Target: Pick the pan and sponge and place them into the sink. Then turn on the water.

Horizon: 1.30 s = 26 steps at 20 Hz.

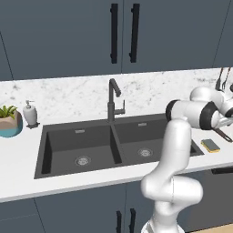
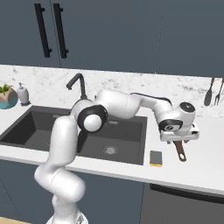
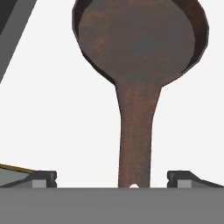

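Pan [image 3: 135,41] on counter [image 2: 205,148] right of sink [image 1: 120,150], handle toward my gripper [image 3: 111,179]. Fingers spread wide, either side of handle, nothing held. I judge pan rigid, bowl-heavy; grip handle close to bowl. Sponge [image 2: 155,158] near sink's right edge.

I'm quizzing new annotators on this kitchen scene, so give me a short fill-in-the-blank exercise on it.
1. The sponge lies on the counter, not in the ____.
2. In the hand view the gripper straddles the pan at its ____.
3. The gripper's fingers stand ____, apart from the handle.
4. The faucet rises behind the sink at its central ____.

Missing words: sink; handle; open; divider
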### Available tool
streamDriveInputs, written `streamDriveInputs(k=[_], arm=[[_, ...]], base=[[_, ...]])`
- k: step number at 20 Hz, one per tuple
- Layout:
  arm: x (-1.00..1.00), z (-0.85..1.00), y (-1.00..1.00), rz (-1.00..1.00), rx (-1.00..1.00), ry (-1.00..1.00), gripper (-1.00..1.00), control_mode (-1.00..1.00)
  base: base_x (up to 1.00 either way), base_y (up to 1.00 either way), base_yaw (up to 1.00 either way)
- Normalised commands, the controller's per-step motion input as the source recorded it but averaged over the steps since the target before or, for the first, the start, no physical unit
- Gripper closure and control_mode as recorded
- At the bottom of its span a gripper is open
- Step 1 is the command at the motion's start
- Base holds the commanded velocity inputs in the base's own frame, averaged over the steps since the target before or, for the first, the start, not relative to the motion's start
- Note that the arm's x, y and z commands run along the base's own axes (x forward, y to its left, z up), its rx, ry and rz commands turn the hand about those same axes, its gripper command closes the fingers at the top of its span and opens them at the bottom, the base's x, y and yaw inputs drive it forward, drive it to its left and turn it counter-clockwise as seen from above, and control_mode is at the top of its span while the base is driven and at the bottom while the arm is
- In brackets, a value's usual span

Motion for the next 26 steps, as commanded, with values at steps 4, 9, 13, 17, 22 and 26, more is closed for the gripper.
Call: streamDriveInputs(k=[4, 9, 13, 17, 22, 26], arm=[[0.03, -0.22, 0.0, 0.0, -0.03, 0.02, -1.0, -1.0], [0.03, -0.32, 0.0, 0.0, -0.07, 0.03, -1.0, -1.0], [0.0, -0.33, 0.05, 0.0, -0.08, 0.01, -1.0, -1.0], [0.01, -0.31, 0.09, 0.0, -0.05, 0.0, -1.0, -1.0], [0.1, -0.37, 0.03, 0.0, -0.01, 0.0, -1.0, -1.0], [0.29, -0.33, 0.0, 0.0, 0.0, 0.01, -1.0, -1.0]], base=[[0.0, 0.0, 0.0], [0.0, 0.0, 0.0], [0.0, 0.0, 0.0], [0.0, 0.0, 0.0], [0.0, 0.0, 0.0], [0.0, 0.0, 0.0]])
